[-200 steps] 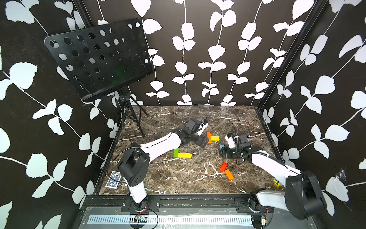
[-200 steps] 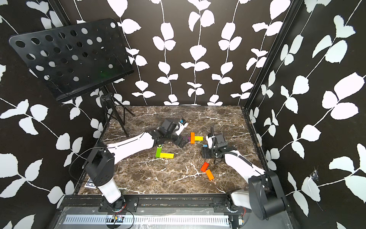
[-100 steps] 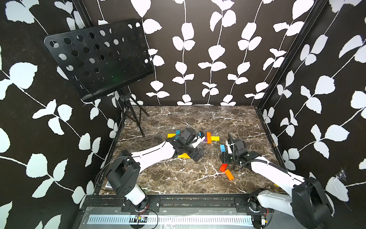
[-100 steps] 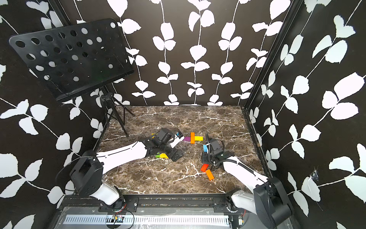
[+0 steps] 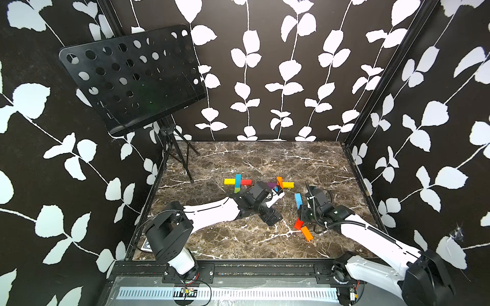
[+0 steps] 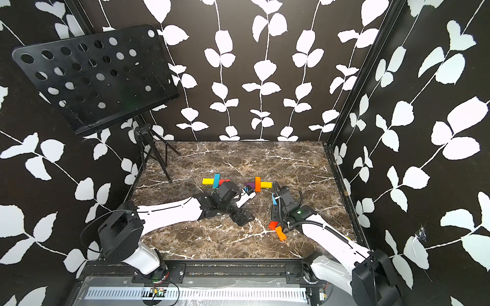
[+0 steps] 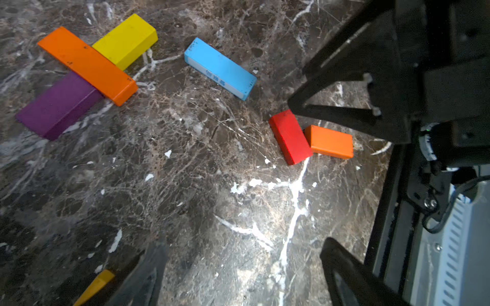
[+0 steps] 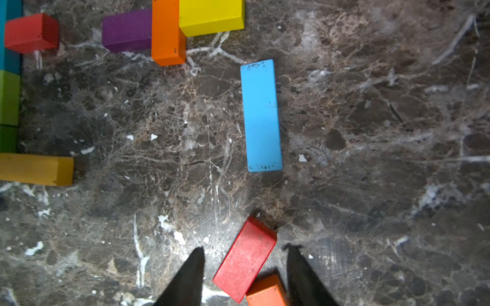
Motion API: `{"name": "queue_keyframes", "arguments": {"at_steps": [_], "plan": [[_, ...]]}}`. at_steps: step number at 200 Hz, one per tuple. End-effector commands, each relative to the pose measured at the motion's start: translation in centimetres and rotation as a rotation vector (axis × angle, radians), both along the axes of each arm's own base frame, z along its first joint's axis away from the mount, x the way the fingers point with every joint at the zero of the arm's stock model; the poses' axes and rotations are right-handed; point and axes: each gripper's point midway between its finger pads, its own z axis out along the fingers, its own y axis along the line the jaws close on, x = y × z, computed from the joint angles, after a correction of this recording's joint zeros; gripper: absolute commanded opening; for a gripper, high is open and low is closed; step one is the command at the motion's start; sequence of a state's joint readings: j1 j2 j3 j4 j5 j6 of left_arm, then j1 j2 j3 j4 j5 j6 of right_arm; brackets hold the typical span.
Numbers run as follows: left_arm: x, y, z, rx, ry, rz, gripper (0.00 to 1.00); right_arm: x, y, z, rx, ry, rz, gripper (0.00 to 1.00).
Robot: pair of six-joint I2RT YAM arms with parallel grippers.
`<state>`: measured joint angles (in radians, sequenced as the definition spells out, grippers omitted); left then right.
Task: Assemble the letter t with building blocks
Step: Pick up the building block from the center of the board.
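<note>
Both top views: one letter t (image 5: pixel 237 182) lies left of an unfinished cross (image 5: pixel 279 183), blue block (image 5: pixel 298 200) loose beside it; no containers anywhere. Left wrist: left gripper (image 7: pixel 244 246) wide, empty. Right wrist: right gripper (image 8: pixel 246 247) part-open astride the skewed red block (image 8: pixel 245 258), orange block (image 8: pixel 266 292) touching it, so closing may twist red and drag orange.

Black walls (image 5: pixel 265 66) printed with white leaves on trailing stems surround a dark-brown marble table (image 5: pixel 238 238) veined in white. One cluster shows a yellow block (image 5: pixel 229 181), a teal-blue block (image 5: pixel 238 178), a red block (image 5: pixel 246 182) and a lime-green block (image 5: pixel 236 189). Another sets a long orange block (image 7: pixel 87 65) with a purple block (image 7: pixel 57 106) and a second yellow block (image 7: pixel 124 39). Also seen: a sky-blue block (image 8: pixel 261 116) with dark scuffs at its ends, a short red block (image 8: pixel 245 258) and a short orange block (image 8: pixel 266 291). The black music stand (image 5: pixel 132 79) is dotted with round holes.
</note>
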<state>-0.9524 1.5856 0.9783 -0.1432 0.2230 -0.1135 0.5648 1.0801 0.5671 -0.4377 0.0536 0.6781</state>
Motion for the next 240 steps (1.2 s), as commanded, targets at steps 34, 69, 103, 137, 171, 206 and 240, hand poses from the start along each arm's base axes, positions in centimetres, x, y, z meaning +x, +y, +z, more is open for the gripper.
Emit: {"name": "queue_keyframes", "arguments": {"at_steps": [34,69,103,137,171,206,240], "plan": [[0.2,1.4,2.4,-0.001,-0.072,0.007,0.94,-1.3,-0.4,-3.0,0.022,0.056,-0.103,0.43],[-0.1,1.7,2.0,0.005,-0.079,-0.011,0.95,-0.7,0.1,-2.8,0.029,0.042,-0.107,0.46],[-0.3,1.6,1.2,-0.003,-0.07,-0.012,0.95,-0.3,0.7,-2.9,-0.003,0.058,-0.096,0.46],[-0.6,1.7,1.0,-0.023,-0.068,-0.023,0.96,-0.3,0.9,-3.5,-0.024,0.077,-0.112,0.45],[-0.8,1.8,0.7,-0.011,-0.077,-0.043,0.96,-0.5,0.7,-4.3,-0.064,0.094,-0.121,0.44],[-0.6,1.7,0.5,-0.005,-0.078,-0.042,0.96,-0.2,1.1,-4.4,-0.066,0.094,-0.108,0.34],[-0.4,1.7,0.5,-0.015,-0.073,-0.027,0.96,-0.3,1.5,-4.4,-0.077,0.108,-0.09,0.33]]}}
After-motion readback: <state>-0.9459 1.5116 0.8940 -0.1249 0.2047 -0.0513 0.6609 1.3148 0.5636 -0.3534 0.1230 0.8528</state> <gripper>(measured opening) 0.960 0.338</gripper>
